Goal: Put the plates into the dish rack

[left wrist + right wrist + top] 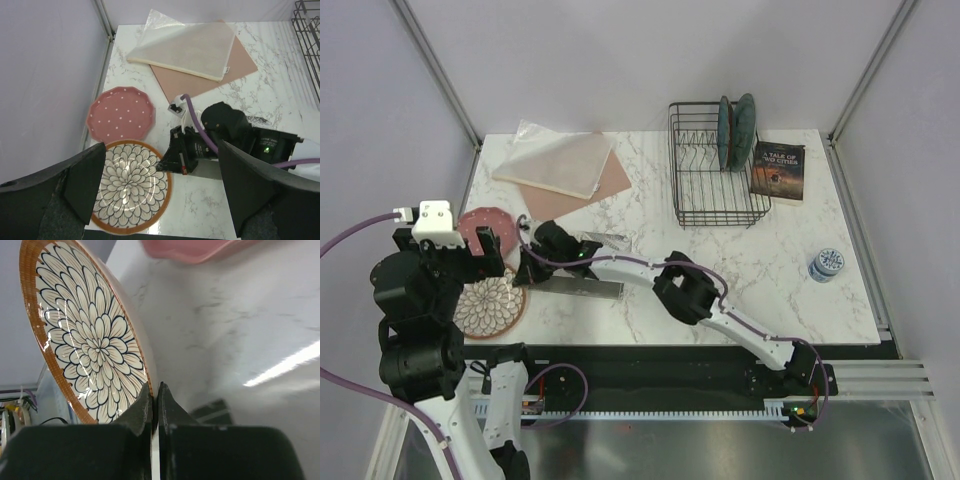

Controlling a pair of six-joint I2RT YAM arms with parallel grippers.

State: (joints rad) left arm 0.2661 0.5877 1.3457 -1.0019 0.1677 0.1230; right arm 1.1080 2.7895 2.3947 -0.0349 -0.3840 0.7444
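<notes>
The whitish plate with a flower pattern and reddish rim (490,305) (127,185) (85,335) lies at the table's near left corner. My right gripper (523,272) (162,166) (155,387) is shut on its right rim. The pink speckled plate (480,222) (120,114) (190,247) lies just behind it. My left gripper (470,262) (161,145) hangs open above both plates, holding nothing. The black wire dish rack (715,200) (307,30) stands at the back right. A teal plate (747,120) and a dark blue plate (725,135) stand upright in it.
A pale mesh pouch (555,160) lies on a pinkish-brown square sheet (610,185) at the back left. A book (777,170) rests beside the rack. A small blue-and-white round object (827,265) sits near the right edge. A grey strip (585,288) lies under the right arm.
</notes>
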